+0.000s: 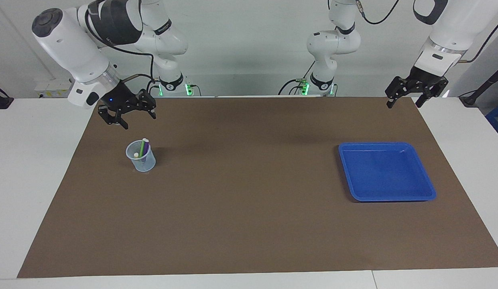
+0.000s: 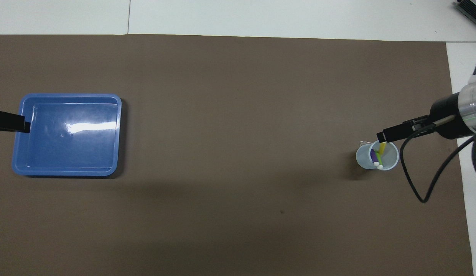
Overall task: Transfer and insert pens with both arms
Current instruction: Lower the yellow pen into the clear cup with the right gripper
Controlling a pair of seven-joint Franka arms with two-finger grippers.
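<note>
1. Clear plastic cup (image 1: 141, 156) stands upright at left-centre of the facing view, right-centre of the overhead view (image 2: 377, 155), on the brown mat (image 1: 249, 208).
2. All three pens are in the cup, leaning, pale ends up: purple pen (image 2: 374, 156), green pen (image 1: 142, 148), yellow pen (image 2: 382, 147). In the overhead view the yellow one sits at the upper rim and the purple and green ones cross toward the lower rim.
3. Blue tray (image 1: 427, 188) lies flat at right-centre of the facing view, left-centre of the overhead view (image 2: 15, 161). Nothing is inside it, only a light glare on its floor.
4. Tray and cup are well apart, at the two ends of the mat.
5. Right claw (image 1: 126, 110) hangs in the upper left of the facing view, in the air above the cup and clear of it, fingers spread wide, holding nothing. In the overhead view (image 2: 391, 134) it sits just above the cup's upper rim.
6. Left claw (image 1: 409, 94) hangs in the upper right of the facing view, over the mat's corner near the tray, fingers wide apart, empty.
7. White desk (image 1: 32, 168) shows around the mat.
8. Writing: small dark lettering on the arm links at the top of the facing view, too small to read.
</note>
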